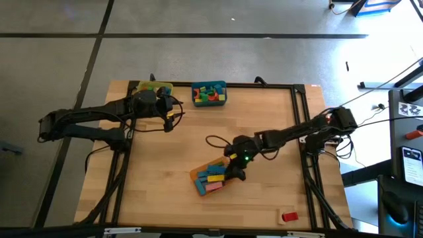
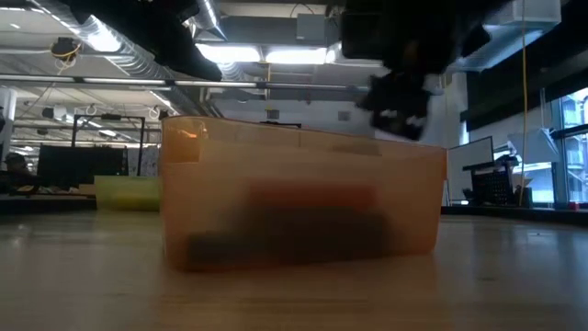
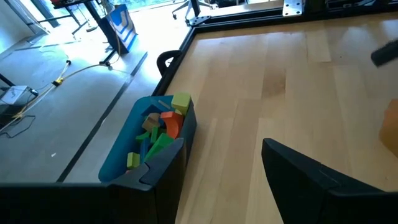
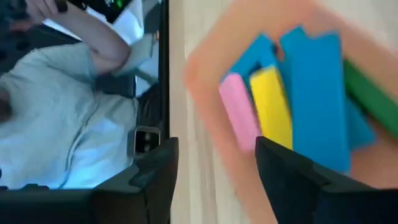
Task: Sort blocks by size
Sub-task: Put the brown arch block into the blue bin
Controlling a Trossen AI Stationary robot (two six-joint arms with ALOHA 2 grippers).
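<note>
Table of light wood (image 1: 198, 125) carries three bins, and we go from it down to the small things. Our orange translucent plastic bin (image 1: 210, 179) lies near the front middle, turned at a slant, and it holds long blocks: blue (image 4: 317, 93), yellow (image 4: 273, 106), pink (image 4: 239, 112) and green (image 4: 367, 93), most of which lie side by side with their long axes along the bin.

Our right gripper (image 1: 234, 173) hangs just above the right end of this bin, its fingers apart and empty, so we judge that a block was let go here. Our left gripper (image 1: 173, 118) waits far off, near the back left, fingers partly open with nothing between them.

Beside it at the back edge stand the teal plastic bin (image 1: 209, 94), full of small mixed blocks (image 3: 163, 127), and the yellow plastic bin (image 1: 155, 88).

One small red block (image 1: 289, 216) lies alone at the front right, well apart from every bin. The right arm is nearer to it, and nothing stands between them.
</note>
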